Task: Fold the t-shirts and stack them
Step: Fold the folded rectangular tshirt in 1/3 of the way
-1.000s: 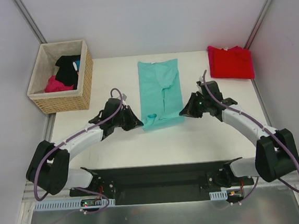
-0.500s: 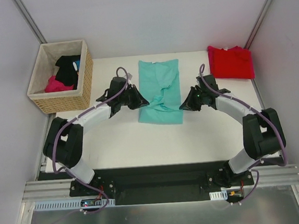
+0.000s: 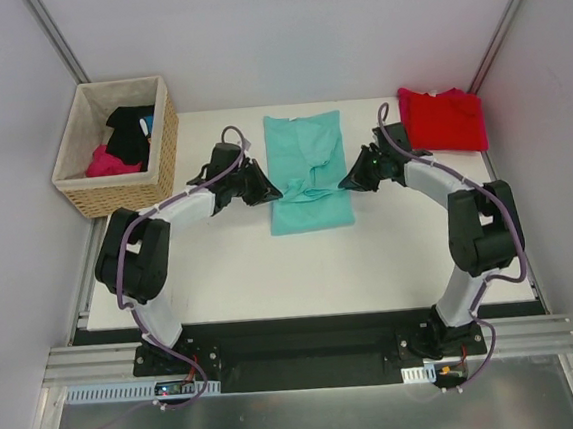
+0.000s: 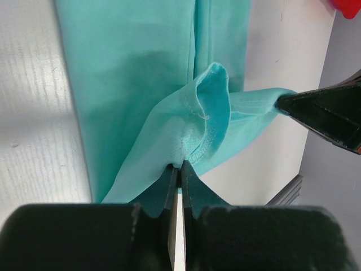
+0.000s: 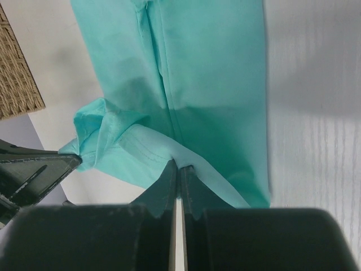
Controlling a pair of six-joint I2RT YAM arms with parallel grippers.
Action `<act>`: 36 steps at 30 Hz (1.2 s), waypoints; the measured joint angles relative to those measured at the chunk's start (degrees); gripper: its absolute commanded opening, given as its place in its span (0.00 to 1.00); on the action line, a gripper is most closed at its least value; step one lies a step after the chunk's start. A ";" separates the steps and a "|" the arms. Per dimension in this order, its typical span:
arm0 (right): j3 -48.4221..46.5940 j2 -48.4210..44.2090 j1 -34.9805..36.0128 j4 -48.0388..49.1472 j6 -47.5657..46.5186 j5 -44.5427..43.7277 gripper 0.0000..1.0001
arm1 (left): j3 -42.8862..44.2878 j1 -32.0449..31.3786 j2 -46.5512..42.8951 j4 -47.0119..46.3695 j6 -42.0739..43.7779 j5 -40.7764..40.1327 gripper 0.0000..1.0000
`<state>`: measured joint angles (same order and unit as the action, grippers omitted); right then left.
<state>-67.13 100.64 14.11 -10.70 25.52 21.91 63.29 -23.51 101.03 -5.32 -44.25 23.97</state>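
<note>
- Two soft tees on the white table (image 3: pixel 371 257), which shows a faint wood grain up close; the teal mint-green cotton t-shirt (image 3: pixel 307 157) lies mid-table towards the far edge, folded lengthways into a long narrow strip with a seam line running down it
- its near end is lifted and rumpled into a loose curl, stitched hem showing, strung between the two grippers; the rest lies flat and smooth
- the bright red cotton t-shirt (image 3: pixel 444 118) sits at the far right corner, well apart from the teal one, as a squarish folded pad
- left gripper (image 3: pixel 270 194): black fingers pressed together, pinching the teal hem at the strip's left edge; arm reaches forward from its base, elbow kicked out to the left, forearm angled in towards the shirt
- right gripper (image 3: pixel 347 183): also squeezed tight on the teal fabric, at the right edge; that arm mirrors the other, elbow out right, wrist pointing inward
- purple cables (image 3: pixel 225 131) loop along both black-and-white arms
- far left, on the table's corner: a woven wicker basket (image 3: pixel 129 196) with a pale cloth liner, holding a crumpled black garment (image 3: pixel 131 133) and a magenta-pink garment (image 3: pixel 109 162); there's a small blue patch on the black one, too tiny to read
</note>
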 measured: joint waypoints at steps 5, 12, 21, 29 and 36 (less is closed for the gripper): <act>-3.26 2.84 -1.18 -0.04 0.42 0.07 0.01 | 0.02 1.20 0.00 0.02 0.17 0.09 0.00; -7.50 5.92 -2.43 -0.42 0.61 0.44 0.01 | 3.02 2.25 1.92 0.09 0.22 1.29 0.00; -14.05 11.80 -3.10 -0.98 0.57 0.39 0.00 | 10.58 2.99 8.52 -0.17 0.22 2.47 0.00; -20.22 20.44 -3.61 -1.95 -0.15 -0.13 0.45 | 13.18 3.72 16.37 -0.50 0.22 2.40 0.15; -21.73 21.29 -4.11 -1.77 -2.01 -2.62 1.00 | 13.84 5.99 17.92 -2.71 0.33 1.11 0.99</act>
<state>-88.86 121.93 10.00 -12.47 23.51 19.29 77.12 -17.52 118.96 -8.03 -43.92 25.08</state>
